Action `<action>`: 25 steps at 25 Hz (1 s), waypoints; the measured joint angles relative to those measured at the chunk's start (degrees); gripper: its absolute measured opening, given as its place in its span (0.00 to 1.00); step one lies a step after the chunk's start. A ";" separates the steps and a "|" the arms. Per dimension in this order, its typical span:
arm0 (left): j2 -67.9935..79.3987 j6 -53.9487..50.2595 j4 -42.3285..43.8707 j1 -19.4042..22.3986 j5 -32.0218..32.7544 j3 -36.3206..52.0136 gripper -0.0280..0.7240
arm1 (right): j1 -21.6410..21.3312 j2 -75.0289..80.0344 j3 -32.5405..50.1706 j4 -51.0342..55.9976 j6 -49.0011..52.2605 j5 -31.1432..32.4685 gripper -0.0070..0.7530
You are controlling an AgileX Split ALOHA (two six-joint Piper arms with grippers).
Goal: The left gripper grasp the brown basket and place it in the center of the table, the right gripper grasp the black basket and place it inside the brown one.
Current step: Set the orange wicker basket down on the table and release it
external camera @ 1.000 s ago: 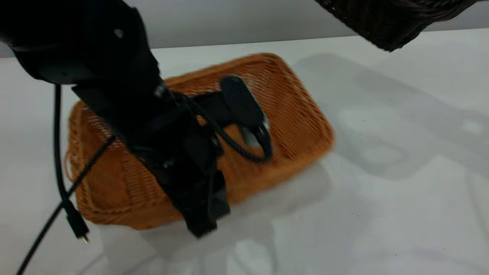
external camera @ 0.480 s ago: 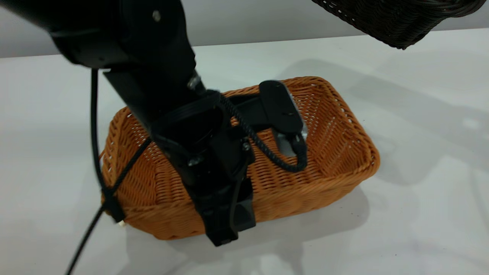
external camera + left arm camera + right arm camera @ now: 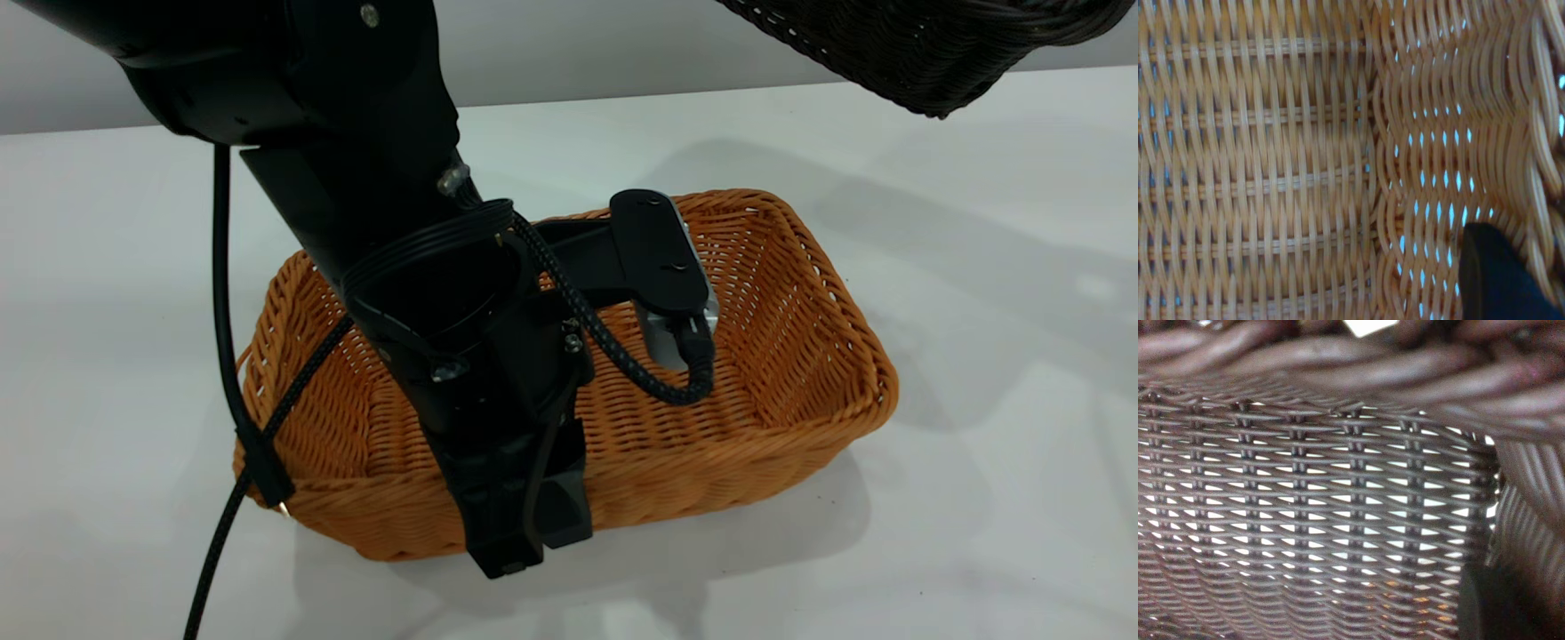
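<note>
White bench (image 3: 978, 498) underneath, near edge bare. Closest, left tool (image 3: 524, 524) clamped on near wall of brown basket (image 3: 782, 356), resting about mid-bench: placing step seemingly near done, release and withdrawal probably next. Farther back and above, black basket (image 3: 916, 44) hanging aloft, presumably carried by right tool; grip unclear, cannot tell.

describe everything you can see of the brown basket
The brown basket is a shallow rectangular tray of orange-tan woven wicker with sloping sides and a braided rim. It sits upright on the white table, empty. The left gripper is shut on its near long wall, one finger inside against the weave.
</note>
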 joint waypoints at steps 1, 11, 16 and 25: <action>0.00 -0.04 0.00 0.00 0.00 0.00 0.18 | 0.00 0.00 0.00 0.00 -0.21 0.06 0.17; 0.00 -0.17 0.00 0.00 0.61 0.00 0.50 | 0.00 0.00 0.00 0.00 -1.21 1.57 0.17; -0.38 -0.34 -0.06 0.00 0.40 0.00 0.77 | 0.00 0.00 0.00 0.00 -1.27 2.38 0.17; -9.94 -1.48 0.01 0.00 3.04 0.00 0.82 | 0.00 0.00 0.00 0.00 -1.40 2.32 0.17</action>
